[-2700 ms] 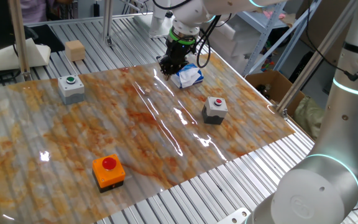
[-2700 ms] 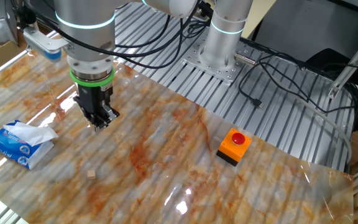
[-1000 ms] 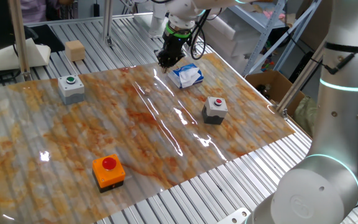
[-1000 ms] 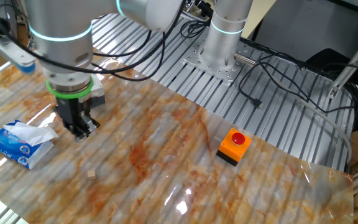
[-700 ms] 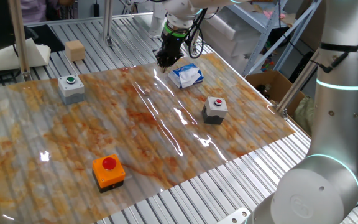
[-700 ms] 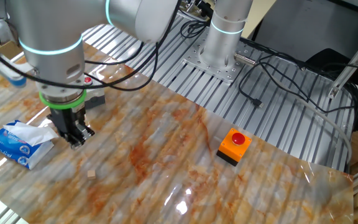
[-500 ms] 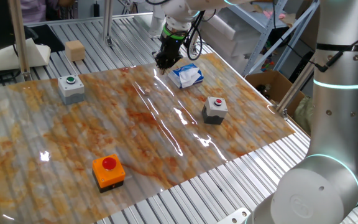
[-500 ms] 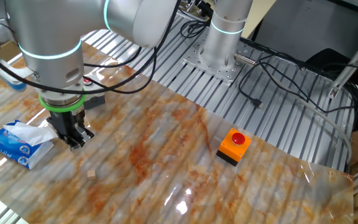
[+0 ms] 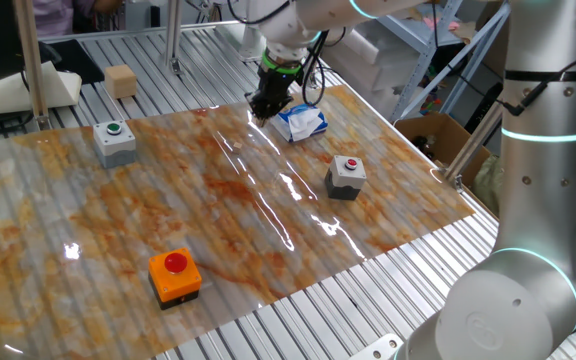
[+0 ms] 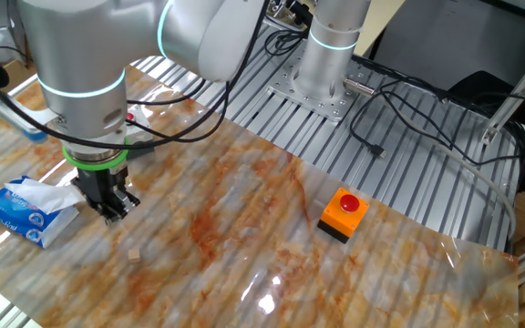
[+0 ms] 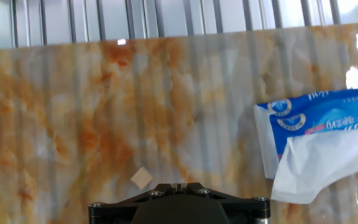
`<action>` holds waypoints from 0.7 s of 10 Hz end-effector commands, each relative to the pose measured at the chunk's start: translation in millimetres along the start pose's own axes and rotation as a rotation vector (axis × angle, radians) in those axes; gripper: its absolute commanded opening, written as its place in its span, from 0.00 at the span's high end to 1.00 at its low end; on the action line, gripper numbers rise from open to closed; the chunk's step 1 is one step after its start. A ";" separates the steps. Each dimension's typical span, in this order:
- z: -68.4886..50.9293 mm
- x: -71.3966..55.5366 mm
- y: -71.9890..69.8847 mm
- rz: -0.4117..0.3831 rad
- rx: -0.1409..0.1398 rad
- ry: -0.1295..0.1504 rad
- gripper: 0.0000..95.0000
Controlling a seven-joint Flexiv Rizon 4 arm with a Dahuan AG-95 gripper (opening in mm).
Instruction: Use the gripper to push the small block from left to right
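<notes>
While your gripper [image 10: 109,211] hovers low over the marbled mat [image 10: 244,219] beside the tissue pack [image 10: 27,210], its fingers look drawn close together with nothing between them. You'll find the small block [image 10: 133,256] lying on the mat near the fingertips, apart from them.

A large robot arm [image 10: 89,55] built of thick, rounded, silver-grey cylindrical segments with glossy white joint covers. Thin glowing cyan rings mark the joints. Black cables loop loosely around its lower segment. A bright green ring sits just above the black fingered gripper [image 10: 108,211], which is small, dark and angular against the bulky arm. In the hand view, only the gripper's flat black housing [image 11: 179,202] shows, with small silver screws on its upper edge.
</notes>
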State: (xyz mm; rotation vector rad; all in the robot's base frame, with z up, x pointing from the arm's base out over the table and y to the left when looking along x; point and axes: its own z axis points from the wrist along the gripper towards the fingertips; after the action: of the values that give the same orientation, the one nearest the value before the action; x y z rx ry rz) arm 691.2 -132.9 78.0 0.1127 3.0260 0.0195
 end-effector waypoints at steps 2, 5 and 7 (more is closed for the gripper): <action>8.1 -9.7 -2.4 -0.006 0.001 0.006 1.00; 7.1 -14.5 -1.6 0.001 -0.002 0.006 1.00; 7.1 -14.6 -1.6 0.002 -0.002 0.007 1.00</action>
State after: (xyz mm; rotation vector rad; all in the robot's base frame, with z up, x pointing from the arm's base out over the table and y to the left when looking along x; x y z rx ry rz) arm 706.5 -135.5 72.3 0.1152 3.0312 0.0222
